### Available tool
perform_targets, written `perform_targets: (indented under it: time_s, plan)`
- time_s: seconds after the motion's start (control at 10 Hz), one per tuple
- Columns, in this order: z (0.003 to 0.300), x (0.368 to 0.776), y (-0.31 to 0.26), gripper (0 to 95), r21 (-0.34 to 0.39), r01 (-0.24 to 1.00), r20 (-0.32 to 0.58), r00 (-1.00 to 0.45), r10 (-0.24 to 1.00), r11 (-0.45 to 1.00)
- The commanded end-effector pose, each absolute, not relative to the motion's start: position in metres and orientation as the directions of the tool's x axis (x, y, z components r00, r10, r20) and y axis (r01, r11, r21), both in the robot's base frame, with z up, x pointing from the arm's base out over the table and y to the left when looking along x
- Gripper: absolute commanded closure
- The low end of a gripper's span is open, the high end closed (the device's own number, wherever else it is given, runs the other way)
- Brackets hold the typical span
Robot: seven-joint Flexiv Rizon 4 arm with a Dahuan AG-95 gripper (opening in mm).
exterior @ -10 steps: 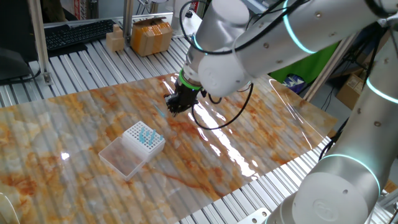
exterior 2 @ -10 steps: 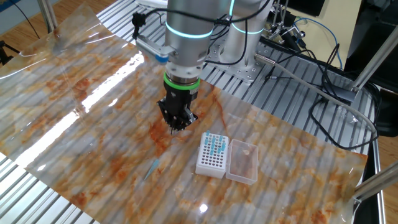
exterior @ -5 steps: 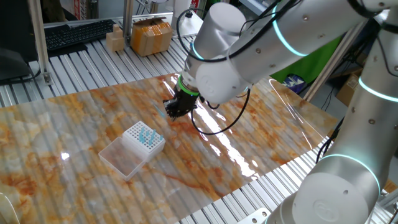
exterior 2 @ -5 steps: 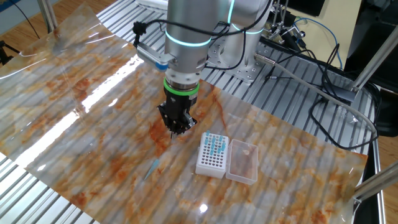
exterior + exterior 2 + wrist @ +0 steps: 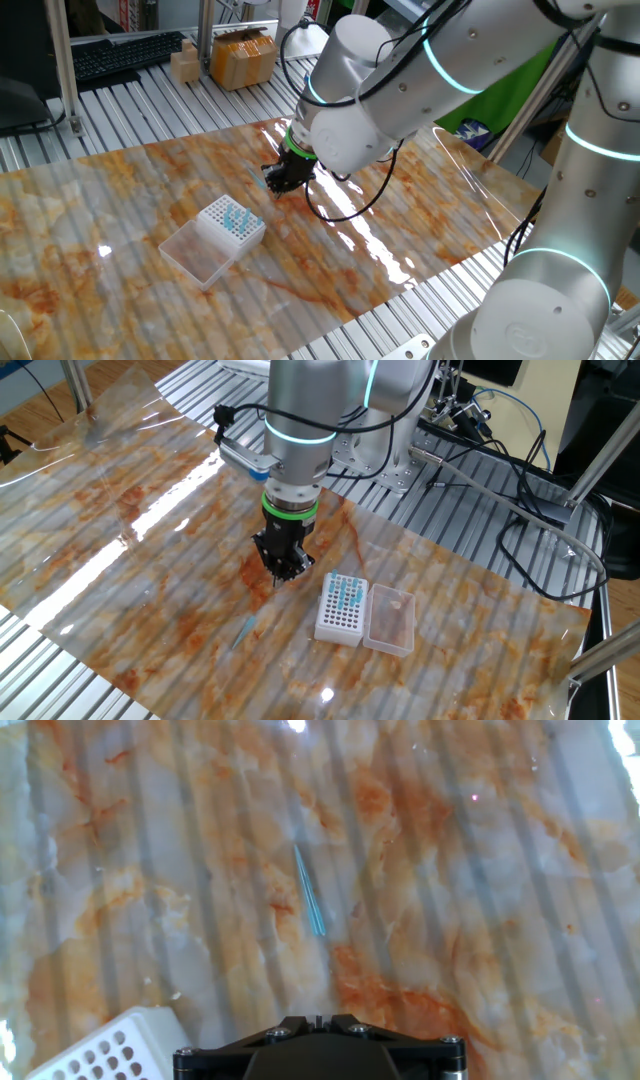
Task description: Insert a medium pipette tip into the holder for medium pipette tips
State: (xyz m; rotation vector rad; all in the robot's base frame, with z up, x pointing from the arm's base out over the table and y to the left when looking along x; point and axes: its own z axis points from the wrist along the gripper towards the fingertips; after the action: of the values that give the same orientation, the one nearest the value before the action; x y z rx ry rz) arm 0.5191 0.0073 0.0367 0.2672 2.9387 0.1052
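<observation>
The medium pipette tip (image 5: 310,892) is a thin bluish sliver lying flat on the marbled sheet, ahead of my fingers in the hand view. It also shows in the other fixed view (image 5: 245,628) and, partly, beside the fingers in one fixed view (image 5: 262,182). The holder (image 5: 340,610) is a white gridded box with a cluster of light-blue tips, its clear lid (image 5: 391,619) open beside it; it shows in both fixed views (image 5: 232,222) and at the hand view's lower left (image 5: 100,1048). My gripper (image 5: 279,572) hangs above the sheet between tip and holder, jaws together, holding nothing.
The marbled sheet (image 5: 150,510) covers a slatted metal table. Cardboard boxes (image 5: 243,55) and a keyboard (image 5: 120,55) lie at the far edge in one fixed view. Cables (image 5: 520,480) run along the table's side.
My gripper has sunk slightly. The tip and the holder have not moved.
</observation>
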Motion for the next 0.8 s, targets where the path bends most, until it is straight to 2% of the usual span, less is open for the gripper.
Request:
perform_targets:
  time_s: [0.1,0.8]
  plan:
    - [0.032,0.520,0.007,95.0,0.087,0.173,-0.182,-0.966,0.186,0.981]
    - [0.020,0.520,0.005,95.0,0.083,0.172,-0.182,-0.966,0.185,0.982]
